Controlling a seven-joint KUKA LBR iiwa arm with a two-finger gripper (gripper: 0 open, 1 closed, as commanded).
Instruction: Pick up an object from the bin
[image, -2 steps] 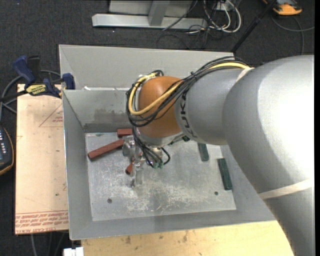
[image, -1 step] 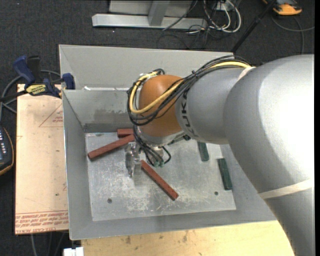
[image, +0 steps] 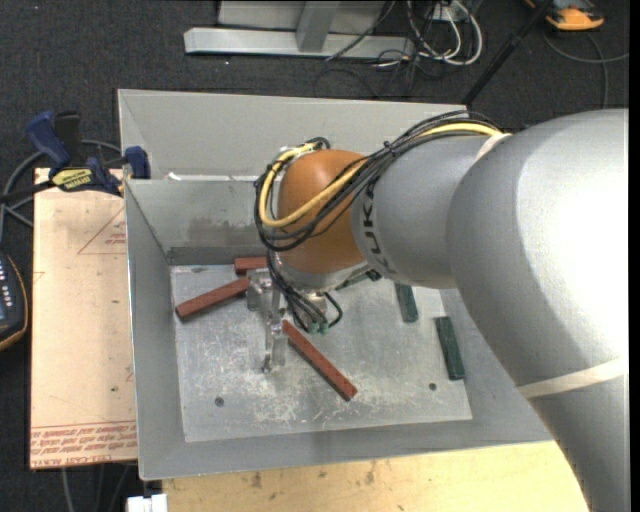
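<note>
The tool (image: 270, 360) hangs low over the floor of the bin (image: 385, 400), left of centre. You cannot tell whether it is released or clenched. A red bar (image: 322, 363) lies just right of it, slanting toward the near right. Straddle the bar's narrow width near its middle, then close.

One camera, high above the bin (image: 390, 395), tilted, arm (image: 520, 260) entering right

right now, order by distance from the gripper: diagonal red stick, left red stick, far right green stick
1. diagonal red stick, just right of the gripper
2. left red stick, up and to the left
3. far right green stick, well off to the right
</note>
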